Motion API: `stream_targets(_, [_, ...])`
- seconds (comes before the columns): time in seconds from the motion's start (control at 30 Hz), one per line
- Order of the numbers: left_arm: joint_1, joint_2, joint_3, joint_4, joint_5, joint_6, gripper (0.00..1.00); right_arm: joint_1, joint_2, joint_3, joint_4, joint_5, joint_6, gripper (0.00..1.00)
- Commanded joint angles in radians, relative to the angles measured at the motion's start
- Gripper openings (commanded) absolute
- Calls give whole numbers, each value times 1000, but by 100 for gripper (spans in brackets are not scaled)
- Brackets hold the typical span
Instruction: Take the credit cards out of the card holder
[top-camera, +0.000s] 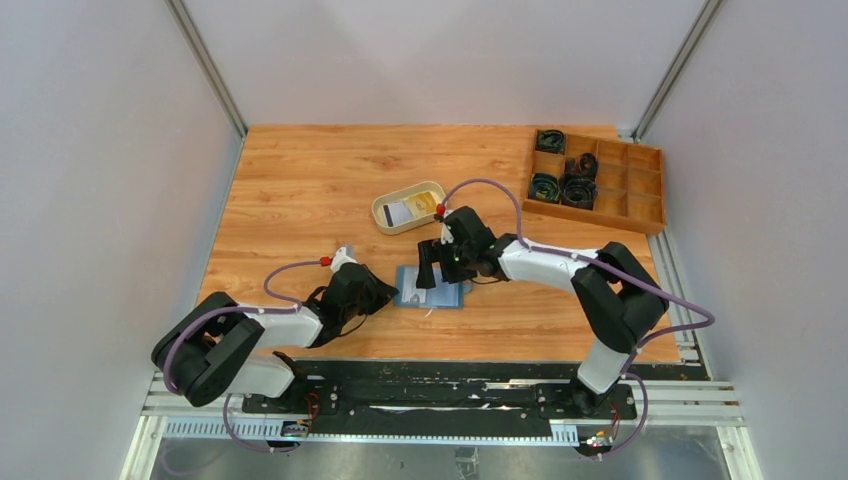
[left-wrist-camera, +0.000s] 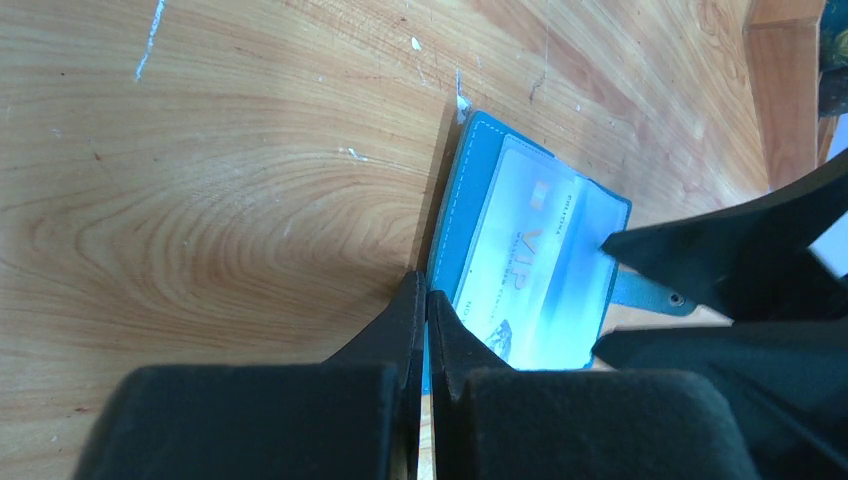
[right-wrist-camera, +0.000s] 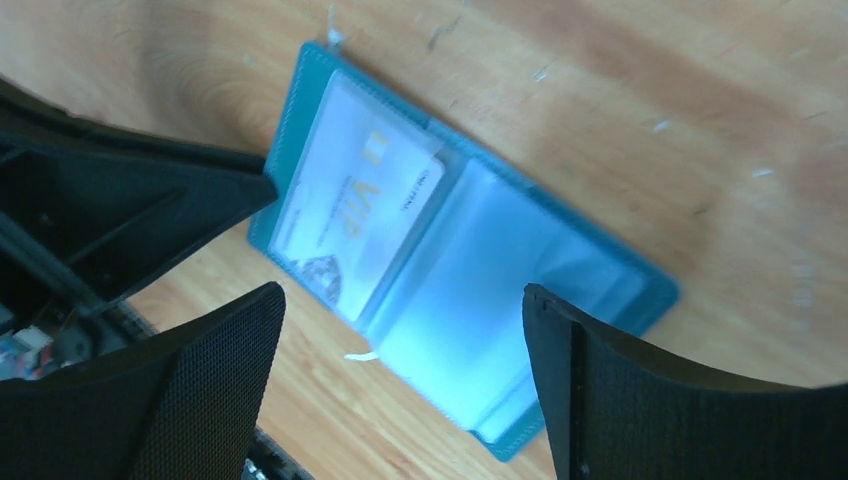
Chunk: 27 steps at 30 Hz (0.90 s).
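Top external view: we see both arms bent inward over the bench (top-camera: 300, 180), meeting near its middle.
Left gripper (top-camera: 388, 292): clenched, the two fingers (left-wrist-camera: 400, 330) pressed flat together. Their tips touch the edge of the card holder (top-camera: 432, 288) that faces them. We cannot tell whether any of the cover is nipped between them.
Card holder: lies open and flat on the bench, straight ahead of the left gripper and directly under the right gripper (right-wrist-camera: 400, 297), blue cover down and clear pockets up. In the left wrist view its closing tab (left-wrist-camera: 650, 291) pokes out between the right gripper's two fingers.
VIP card (right-wrist-camera: 350, 222): pale, tucked in the clear pocket on the half of the holder nearer the left gripper's tips.
Right gripper: released, fingers spread wide and straddling the holder, with only the open pockets below them. We cannot tell whether they touch it.
Tray (top-camera: 377, 213): cream, oval, just beyond the right gripper on its far side. In it we see a whitish card (top-camera: 402, 212) and a yellow card (top-camera: 426, 203) side by side.
Wooden box (top-camera: 640, 182): well off to the right of the right gripper, at the bench's far corner. Dark coiled things (top-camera: 565, 185) sit in several of its compartments.
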<state>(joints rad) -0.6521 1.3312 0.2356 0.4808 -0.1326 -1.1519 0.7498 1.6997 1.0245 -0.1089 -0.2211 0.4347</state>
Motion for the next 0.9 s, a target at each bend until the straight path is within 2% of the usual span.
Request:
stream_targets(0.0, [-2,21,-10,-114,-56,32,0,-9,-10,-100,235,-191,154,91])
stream_targets(0.13, [-2,9,-10,-132,-67,32,0,-12,-3,-142,367,-257,234,89])
stream_targets(0.3, [-3,9,-10,-134,-70,32,0,-12,30,-175,444,-296,316,89])
stream_targets(0.5, [-3,2,-18,-139,-75,31,0,-12,25,-237,501,-278,405,89])
stream_targets(0.67, [-3,-4,-21,-141,-76,32,0,-13,-3,-267,473,-205,423,89])
stream_targets(0.87, [-3,-23,-22,-156,-86,38,0,-14,23,-286,542,-213,492,89])
